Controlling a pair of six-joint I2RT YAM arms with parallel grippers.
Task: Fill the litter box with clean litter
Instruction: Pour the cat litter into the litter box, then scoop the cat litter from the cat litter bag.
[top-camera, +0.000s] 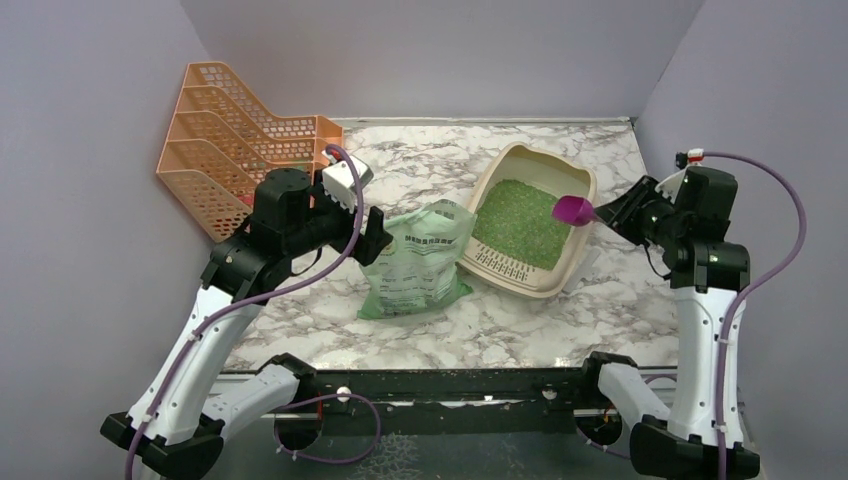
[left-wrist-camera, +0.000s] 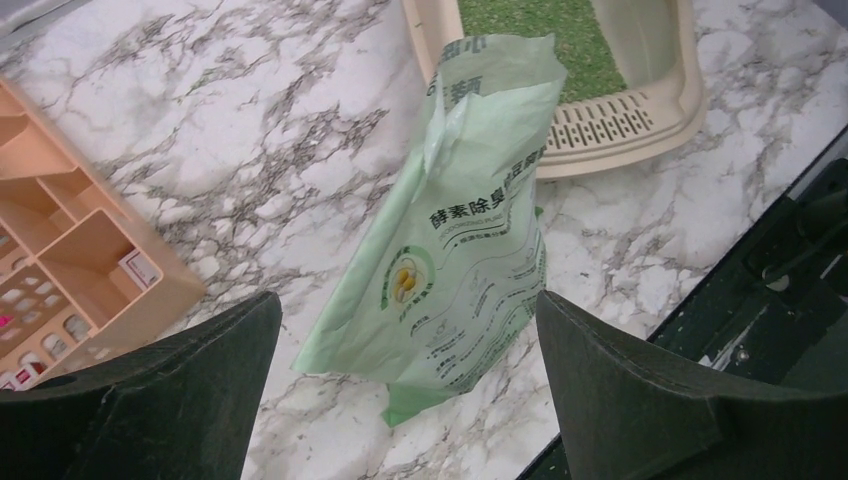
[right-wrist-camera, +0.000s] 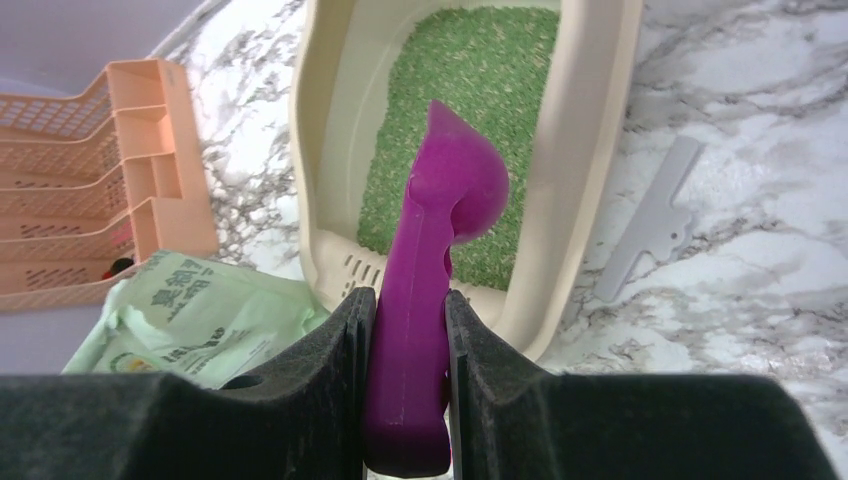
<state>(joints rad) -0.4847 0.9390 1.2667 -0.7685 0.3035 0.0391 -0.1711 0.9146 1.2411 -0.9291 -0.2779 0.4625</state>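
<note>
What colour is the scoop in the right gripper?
Magenta. The scoop shows best in the right wrist view.

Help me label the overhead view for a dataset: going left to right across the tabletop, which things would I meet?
Orange file rack → green litter bag → litter box. The magenta scoop hangs over the box's right rim, so it is left out.

Light: you get bright, even overhead light across the white marble-patterned table (top-camera: 500, 320).
Shadows: soft and short beside the translucent green plastic bag (left-wrist-camera: 450, 270).
Focus: your wrist views render the black near fingers (right-wrist-camera: 300, 400) slightly soft.
</note>
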